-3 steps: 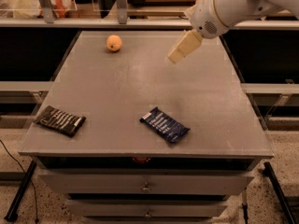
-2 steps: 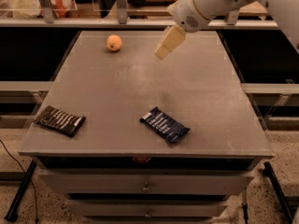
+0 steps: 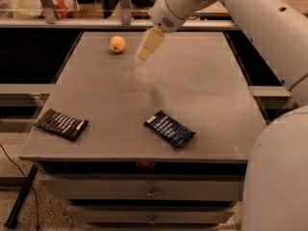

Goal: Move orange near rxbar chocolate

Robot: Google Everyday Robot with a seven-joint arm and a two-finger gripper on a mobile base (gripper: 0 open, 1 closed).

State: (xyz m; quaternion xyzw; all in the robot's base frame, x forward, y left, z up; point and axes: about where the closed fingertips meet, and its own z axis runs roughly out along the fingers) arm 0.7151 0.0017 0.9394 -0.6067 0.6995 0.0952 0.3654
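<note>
The orange [image 3: 117, 44] sits on the grey table [image 3: 202, 85] near its far left corner. The rxbar chocolate [image 3: 62, 124], a flat black wrapper with white lettering, lies at the front left edge. My gripper [image 3: 145, 52] hangs above the far part of the table, a short way to the right of the orange and apart from it. It holds nothing that I can see.
A dark blue glossy bar wrapper [image 3: 170, 128] lies at the front centre of the table. Drawers [image 3: 150, 192] sit below the table front. Shelving and bags stand behind the far edge. My arm's white body fills the right side.
My gripper has swung left across the far part of the table, from the right side toward the orange. The orange and both bars have not moved.
</note>
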